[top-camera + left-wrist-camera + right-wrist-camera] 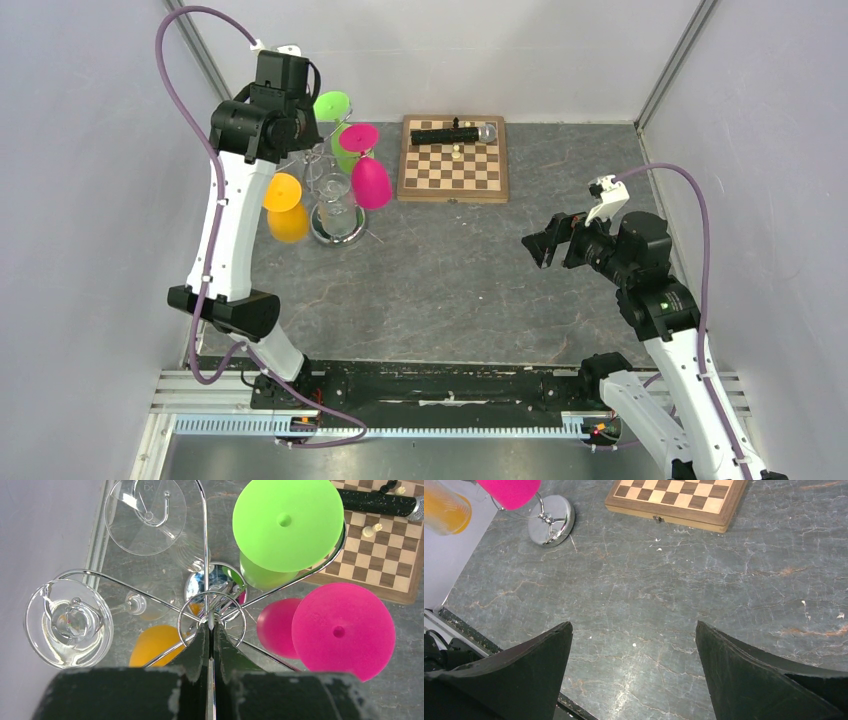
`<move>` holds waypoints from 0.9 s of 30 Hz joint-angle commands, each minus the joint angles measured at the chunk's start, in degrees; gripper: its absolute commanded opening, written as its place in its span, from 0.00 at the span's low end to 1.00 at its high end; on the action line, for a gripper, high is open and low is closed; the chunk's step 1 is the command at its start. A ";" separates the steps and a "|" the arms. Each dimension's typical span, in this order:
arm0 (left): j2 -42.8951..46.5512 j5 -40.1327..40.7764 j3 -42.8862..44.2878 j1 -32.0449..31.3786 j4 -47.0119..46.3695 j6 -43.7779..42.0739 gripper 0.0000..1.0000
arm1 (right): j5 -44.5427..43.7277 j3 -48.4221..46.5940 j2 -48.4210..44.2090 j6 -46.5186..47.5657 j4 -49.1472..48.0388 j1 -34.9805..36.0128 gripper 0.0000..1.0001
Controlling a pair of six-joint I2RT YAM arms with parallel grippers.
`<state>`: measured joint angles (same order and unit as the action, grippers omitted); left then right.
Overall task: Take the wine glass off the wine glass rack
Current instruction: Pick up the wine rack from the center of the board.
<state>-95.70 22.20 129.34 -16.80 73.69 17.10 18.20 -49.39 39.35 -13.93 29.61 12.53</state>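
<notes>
Glassware first: the wine glass rack [211, 611] is a shiny chrome wire stand with curled hook arms fanning out from a small centre ring, and a round mirrored base down below. Glasses hang on it upside down by their feet. The green wine glass [287, 522] and the pink wine glass [342, 630] look like matte plastic with flat round feet, and the orange wine glass [155, 645] hangs at the front left. Three more are see-through, the clear wine glass [70, 622] on the left hook, the second clear glass [145, 515] on the far one and a third on the front one.

The rack stands toward the far-left corner of the table [674, 605], close to the left wall. The wooden chessboard [453, 165] is off to its right by the back wall, apart from the pink glass, with a black cylinder [450, 133] lying across its far squares.

The left gripper [210, 627] is right above the rack's centre ring, its black fingers pressed together with only a slit between them. I can't tell if they're pinching the wire. The right gripper [634, 625] hangs spread wide over bare tabletop, well away from the rack. There's loads of open grey, marbled, scuffed surface between them.
</notes>
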 commanded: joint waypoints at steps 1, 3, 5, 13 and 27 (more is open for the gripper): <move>4.67 1.88 6.50 -0.51 -9.48 -2.69 0.02 | 0.49 -2.21 -0.51 -0.42 -0.17 0.10 0.96; 4.65 2.04 6.72 -0.52 -9.85 -2.68 0.02 | 0.46 -2.21 -0.50 -0.44 -0.25 0.12 0.96; 4.65 2.31 6.87 -0.52 -10.16 -2.68 0.02 | 0.52 -2.04 -0.42 -0.38 -0.21 0.10 0.96; 4.16 2.64 8.45 -0.61 -10.79 -2.78 0.02 | 0.45 -1.78 -0.21 -0.33 -0.40 0.12 0.96; 3.73 0.23 10.44 -4.71 -11.23 -2.16 0.02 | 0.18 -1.06 -0.21 -0.23 -0.71 0.12 0.96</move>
<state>-95.72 20.69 131.85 -19.53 76.69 17.08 18.17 -49.39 39.44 -13.93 29.69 12.53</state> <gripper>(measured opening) 0.045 0.960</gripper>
